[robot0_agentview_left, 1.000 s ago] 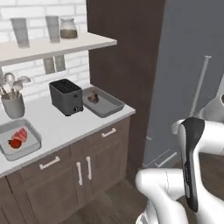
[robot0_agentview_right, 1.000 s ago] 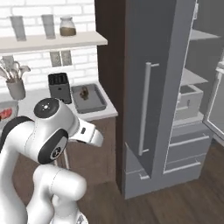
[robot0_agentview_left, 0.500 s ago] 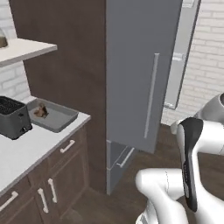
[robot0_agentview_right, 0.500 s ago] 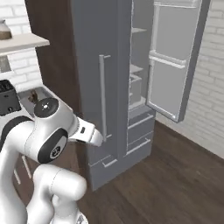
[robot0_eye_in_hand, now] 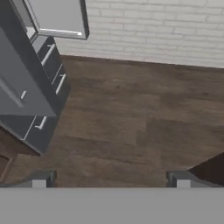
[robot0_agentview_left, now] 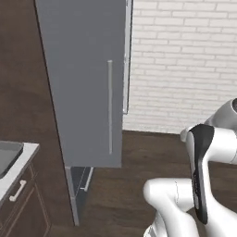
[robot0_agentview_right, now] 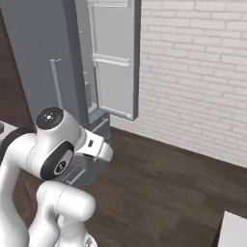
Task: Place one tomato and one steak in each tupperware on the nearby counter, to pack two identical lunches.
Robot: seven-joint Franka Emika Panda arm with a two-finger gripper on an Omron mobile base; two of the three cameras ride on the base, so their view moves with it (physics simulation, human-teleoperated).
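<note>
A corner of one grey tupperware [robot0_agentview_left: 8, 155] shows at the far left edge of the left base view, on the end of the pale counter [robot0_agentview_left: 19, 170]. What lies in it is cut off by the frame. The tomato and the steak are out of view. My gripper [robot0_eye_in_hand: 110, 180] is open, with its two dark fingertips [robot0_eye_in_hand: 41, 178] wide apart and nothing between them. It hangs over bare dark wood floor [robot0_eye_in_hand: 131, 127], well away from the counter.
A tall grey fridge [robot0_agentview_left: 88, 92] stands beside the counter, with its door [robot0_agentview_right: 116, 62] swung open and lower drawers [robot0_eye_in_hand: 52, 70] showing. A white brick wall [robot0_agentview_right: 193, 72] lies behind it. A pale block [robot0_agentview_right: 236, 231] sits at the lower right.
The whole picture has swept sideways, so the base has turned: shelf, toaster and most of the counter slid out to the left, while fridge and brick wall came in. The gripper stays open.
</note>
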